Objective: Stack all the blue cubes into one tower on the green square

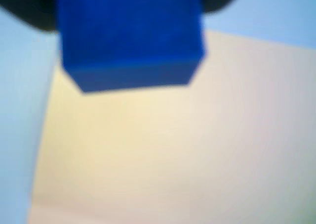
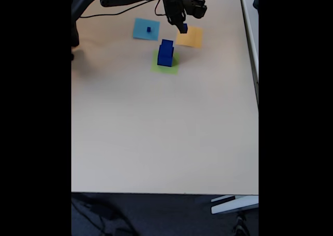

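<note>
On green square [image 2: 165, 66] two stacked blue cubes [image 2: 166, 53]; third in closed fingers [image 2: 182, 28]; fourth apart.

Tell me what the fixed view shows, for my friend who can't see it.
A robot arm's tool holds a small blue cube above an orange-yellow square. Nearby, two blue cubes are stacked on a green square, and a tiny one sits on a light-blue square.

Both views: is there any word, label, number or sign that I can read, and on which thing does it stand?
None can be read. The blue cubes, the green square, the orange square, the light-blue square and the table look plain. The wrist view is blurred; its held cube shows no print.
</note>
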`<action>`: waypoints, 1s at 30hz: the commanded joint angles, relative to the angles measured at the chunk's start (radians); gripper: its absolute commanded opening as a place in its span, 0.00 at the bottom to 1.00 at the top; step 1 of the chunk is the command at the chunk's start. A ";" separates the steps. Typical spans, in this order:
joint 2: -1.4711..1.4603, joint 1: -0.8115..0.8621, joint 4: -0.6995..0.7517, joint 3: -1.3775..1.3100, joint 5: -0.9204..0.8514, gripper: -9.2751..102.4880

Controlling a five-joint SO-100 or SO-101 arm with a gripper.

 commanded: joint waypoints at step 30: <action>0.431 0.160 0.233 0.124 -0.077 0.12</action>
